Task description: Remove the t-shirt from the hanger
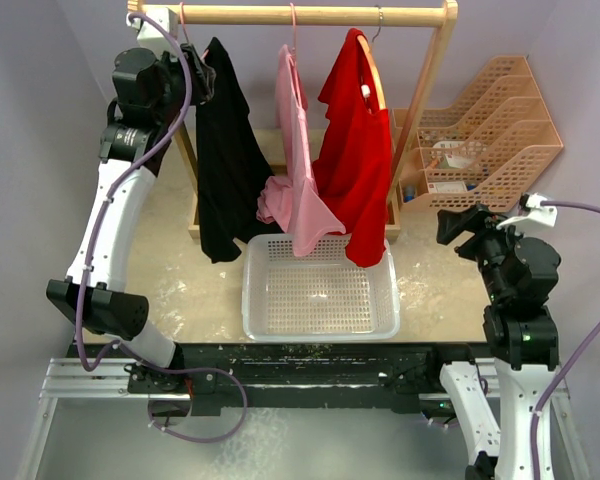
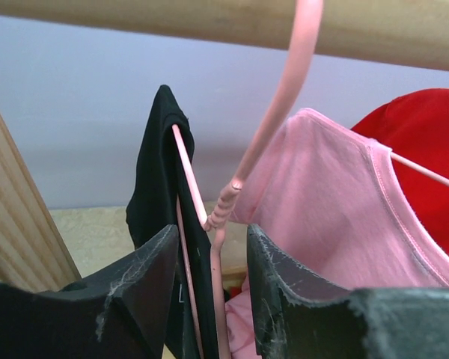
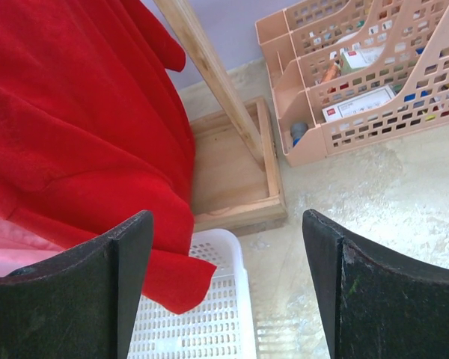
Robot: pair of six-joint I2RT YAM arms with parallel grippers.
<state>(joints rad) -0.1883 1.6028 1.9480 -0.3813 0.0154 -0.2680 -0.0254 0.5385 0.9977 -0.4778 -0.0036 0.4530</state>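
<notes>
A: Is any marking legible in any camera view?

B: Negative. A white card box point(image 3: 357, 102) stored in the peach perforated plastic desk organiser point(image 3: 308, 142) carries a label with dark and red print. The characters are too small to resolve. No other text can be read.

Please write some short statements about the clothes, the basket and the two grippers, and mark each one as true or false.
1. Three garments hang from the wooden rail: a black t-shirt, a pink top and a red t-shirt. True.
2. The right gripper is shut on the red t-shirt. False: it is open and apart from the cloth.
3. The left gripper has one finger on each side of the pink hanger that bears the black t-shirt. True.
4. The black t-shirt lies in the white basket. False: it hangs on its hanger.
</notes>
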